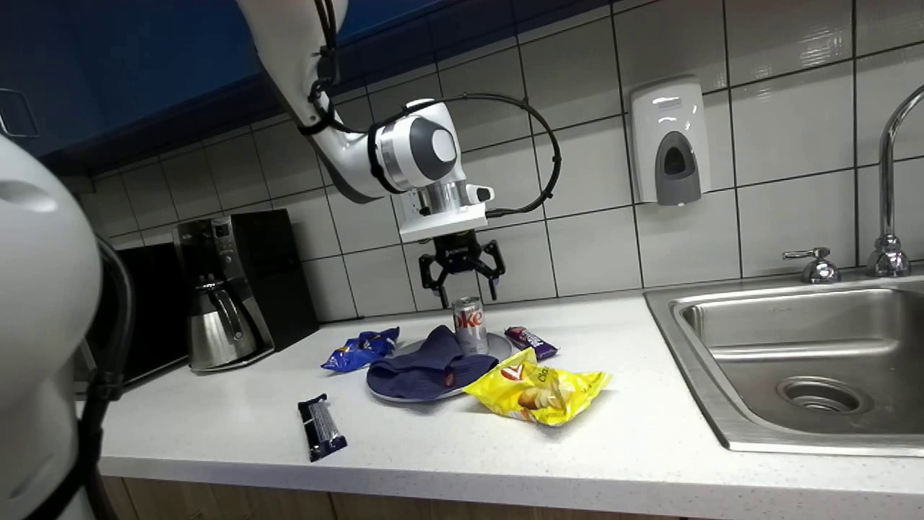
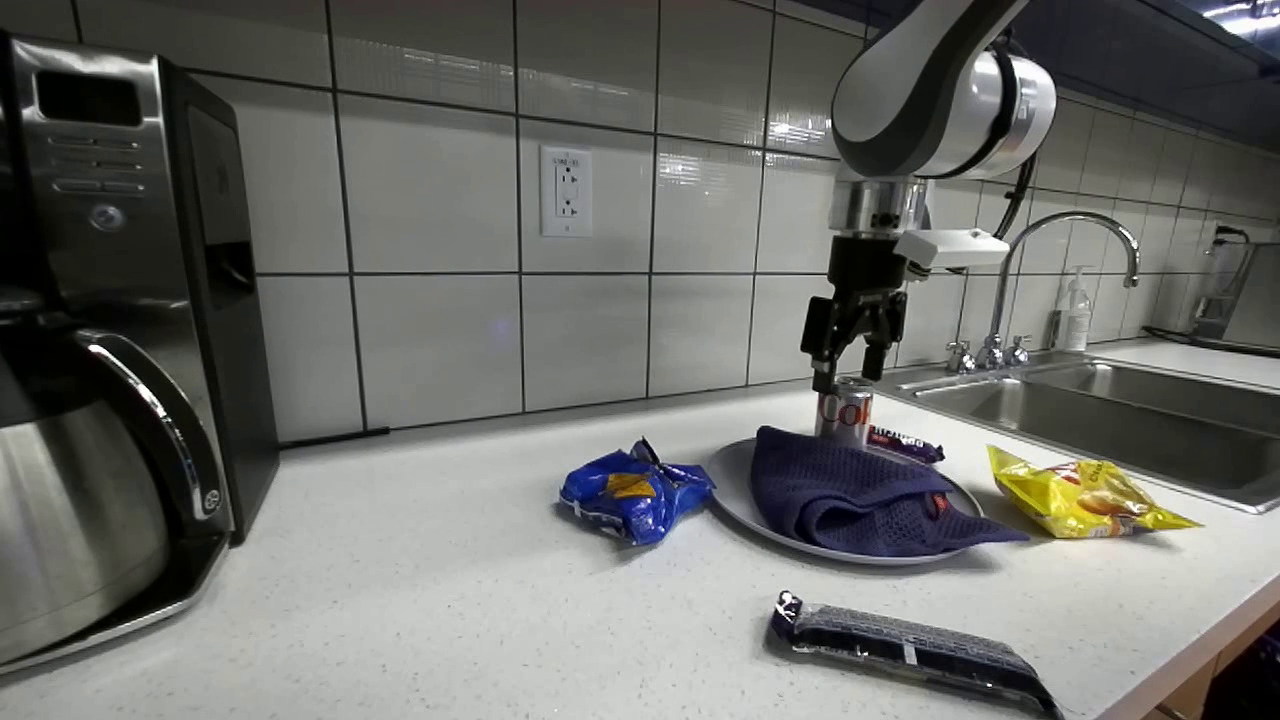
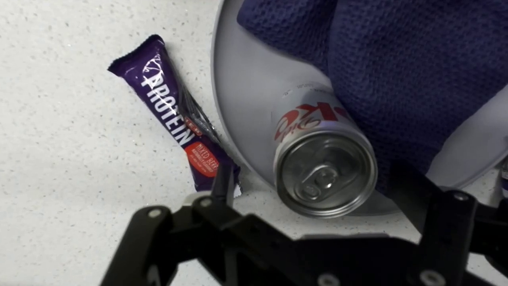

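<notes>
Silver Diet Coke can (image 1: 471,331) stands upright on a grey plate (image 3: 250,95), nearer the back edge of the surface (image 1: 216,412) than the front. I have the tool (image 1: 468,298) just over it, fingers (image 3: 224,186) well apart, gaps showing either side in the wrist view. Dark blue cloth (image 2: 850,490) bunched beside it on the plate. Purple protein bar (image 3: 170,107) just off the rim, toward the back edge. Yellow snack bag (image 1: 541,393) between plate and sink (image 1: 699,368); dark-wrapped bar (image 1: 321,427) near the front edge.
</notes>
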`<state>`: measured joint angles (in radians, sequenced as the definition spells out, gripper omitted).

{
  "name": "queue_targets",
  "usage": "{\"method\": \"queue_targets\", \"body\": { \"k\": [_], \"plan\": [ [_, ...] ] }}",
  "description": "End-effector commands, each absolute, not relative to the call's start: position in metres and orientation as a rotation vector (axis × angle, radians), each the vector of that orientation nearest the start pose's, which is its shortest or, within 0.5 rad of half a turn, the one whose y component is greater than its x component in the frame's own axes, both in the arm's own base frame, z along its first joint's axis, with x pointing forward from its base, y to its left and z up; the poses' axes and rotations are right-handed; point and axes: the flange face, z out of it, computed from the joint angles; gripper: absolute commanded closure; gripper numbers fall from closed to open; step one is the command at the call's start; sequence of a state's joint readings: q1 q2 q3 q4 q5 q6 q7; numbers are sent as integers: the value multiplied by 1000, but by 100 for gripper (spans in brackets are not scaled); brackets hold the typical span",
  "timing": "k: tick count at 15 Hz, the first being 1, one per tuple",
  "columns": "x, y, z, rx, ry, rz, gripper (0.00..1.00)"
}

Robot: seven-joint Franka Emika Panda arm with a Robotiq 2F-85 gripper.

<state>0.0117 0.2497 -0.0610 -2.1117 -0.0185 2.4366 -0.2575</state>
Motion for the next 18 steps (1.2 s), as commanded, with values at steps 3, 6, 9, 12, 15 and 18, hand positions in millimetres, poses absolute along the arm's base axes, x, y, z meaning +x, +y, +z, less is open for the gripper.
{"method": "queue_targets", "body": {
  "k": [3, 6, 9, 12, 15, 18],
  "plan": [
    [585, -29, 291, -3122, -300, -163, 0],
    [585, -31, 282, -3115, -279, -162, 0],
    [585, -30, 278, -3112, -268, -162, 0],
    [584, -26, 276, -3102, -270, -153, 0],
    [584, -20, 274, -3093, -268, -150, 25],
    [584, -18, 275, -3090, -266, -147, 44]
  ]
}}
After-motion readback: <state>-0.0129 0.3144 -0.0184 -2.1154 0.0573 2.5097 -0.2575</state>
